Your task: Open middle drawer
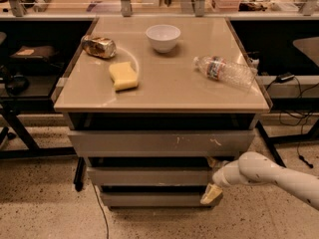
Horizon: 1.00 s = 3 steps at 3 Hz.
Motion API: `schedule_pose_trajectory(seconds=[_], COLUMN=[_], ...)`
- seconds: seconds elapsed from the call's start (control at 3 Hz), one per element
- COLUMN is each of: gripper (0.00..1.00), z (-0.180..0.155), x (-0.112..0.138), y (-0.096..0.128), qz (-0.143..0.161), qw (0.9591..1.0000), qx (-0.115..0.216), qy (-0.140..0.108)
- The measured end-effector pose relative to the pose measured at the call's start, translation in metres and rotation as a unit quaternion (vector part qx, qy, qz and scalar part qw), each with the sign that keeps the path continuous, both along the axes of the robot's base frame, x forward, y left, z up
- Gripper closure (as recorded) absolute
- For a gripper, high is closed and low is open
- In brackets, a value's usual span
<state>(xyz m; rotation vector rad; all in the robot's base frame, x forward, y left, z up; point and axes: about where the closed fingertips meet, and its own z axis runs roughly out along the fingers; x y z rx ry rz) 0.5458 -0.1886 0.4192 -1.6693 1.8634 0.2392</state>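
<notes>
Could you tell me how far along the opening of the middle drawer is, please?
Done: the approach. The gripper is at the right end of the middle drawer, one finger above its front panel and one below. In hand: getting a grasp on that panel; the fingers are spread apart. Left: the pull itself. The drawer looks shut, with none of its inside showing.

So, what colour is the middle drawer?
Middle drawer: plain grey, camera view; pincer at its right end.
</notes>
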Motion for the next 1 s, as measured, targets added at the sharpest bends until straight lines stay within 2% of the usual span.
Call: schedule_pose_trajectory(seconds=[0.67,1.0], gripper=[0.0,0.19], z=[-0.0219,-0.0219], x=[0.0035,0.0035], y=[0.0087,0.0087], qz=[0.002,0.002], qw=[0.9997,0.9997], qx=[0.016,0.016], qy=[0.019,0.019])
